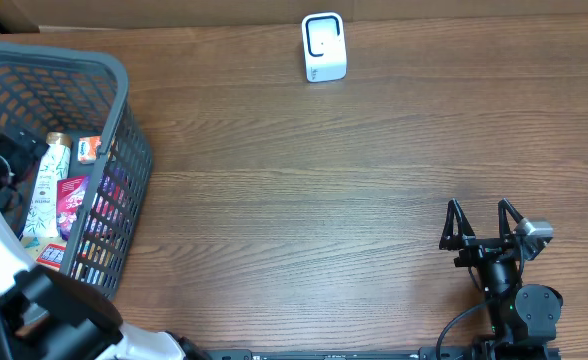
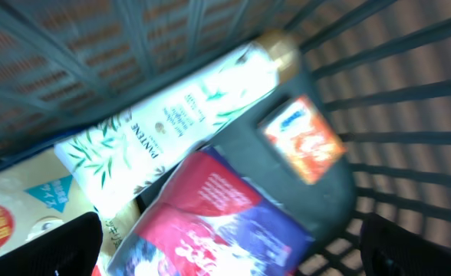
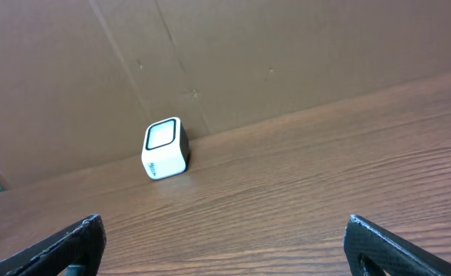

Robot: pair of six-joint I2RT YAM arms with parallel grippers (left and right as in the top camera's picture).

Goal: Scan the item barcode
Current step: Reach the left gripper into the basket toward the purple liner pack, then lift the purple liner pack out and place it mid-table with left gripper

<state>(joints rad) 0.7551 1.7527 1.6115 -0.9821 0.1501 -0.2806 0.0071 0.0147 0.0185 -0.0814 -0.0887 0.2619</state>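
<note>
The left gripper [image 2: 233, 249] hangs wide open and empty inside the basket [image 1: 124, 110] at the left, just over a white bottle [image 2: 172, 123] and a red packet [image 2: 210, 222]. The right gripper [image 1: 479, 218] rests open at the near right. The step in hand looks like picking an item. Next, the left gripper must close on one and turn its barcode to the scanner [image 1: 323, 47] at the far centre.

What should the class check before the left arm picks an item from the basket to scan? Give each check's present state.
1. Left gripper open: ok.
2. Left gripper over the items in the basket: ok.
3. An item held: not ok.
4. Barcode showing on Pantene bottle or red packet: cannot tell.
5. Scanner standing upright: ok.
6. Right gripper open, away from the basket: ok.
</note>
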